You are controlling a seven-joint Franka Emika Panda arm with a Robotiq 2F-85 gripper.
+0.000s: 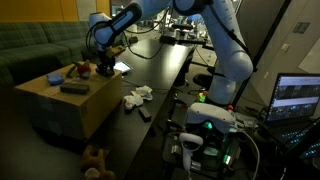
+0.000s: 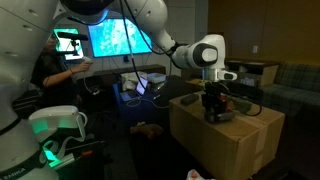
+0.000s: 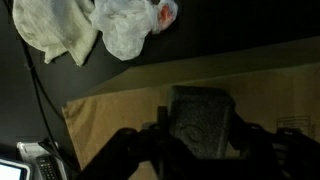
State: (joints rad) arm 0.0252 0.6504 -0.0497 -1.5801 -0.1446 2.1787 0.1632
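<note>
Gripper [image 3: 200, 140] partly closed, one finger on either side of a dark grey block [image 3: 200, 112] in the wrist view. The block is clamped between them. The block is held right at the top of the cardboard box [image 3: 108, 122], close to the box's edge. I'd call this the hold after a grasp. What it calls for is a steady, even squeeze kept on the block. Containers? Only the box, and it's shut. In an exterior view a small reddish thing [image 1: 80, 70] and a grey slab [image 1: 75, 88] sit on its top, not inside. Past the edge, a cream cloth [image 3: 55, 30] and a whiter bundle [image 3: 128, 28] lie on the dark surface [image 3: 235, 25].
</note>
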